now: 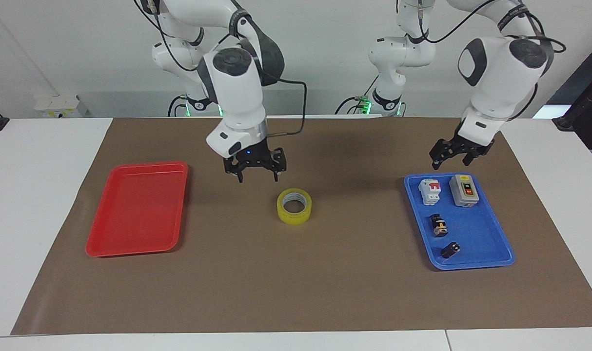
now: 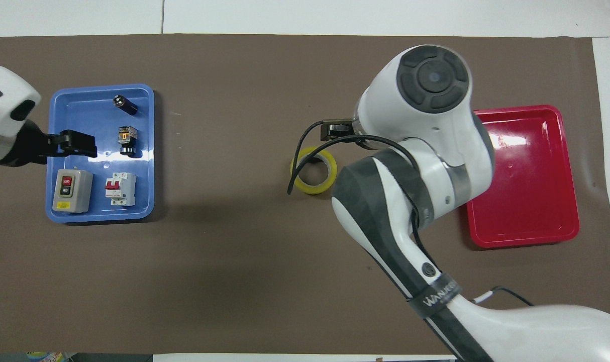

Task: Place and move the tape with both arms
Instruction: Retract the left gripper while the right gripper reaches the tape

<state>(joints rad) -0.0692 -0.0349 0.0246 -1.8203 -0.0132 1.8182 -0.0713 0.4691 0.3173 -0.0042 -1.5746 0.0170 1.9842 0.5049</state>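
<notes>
Right hand (image 1: 255,168), fingers apart & empty, hangs over the brown mat (image 1: 296,292) by the tape (image 1: 294,206). Left hand (image 1: 459,152), also spread & empty, moves high over the blue tray. Tape flat mid-surface, between trays. Step looks like pickup approach; next: centre over ring, drop, close on wall, then to red tray (image 1: 135,209).

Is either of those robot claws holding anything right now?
No. The tape lies free on the mat; the right gripper and left gripper hang open, empty.
</notes>
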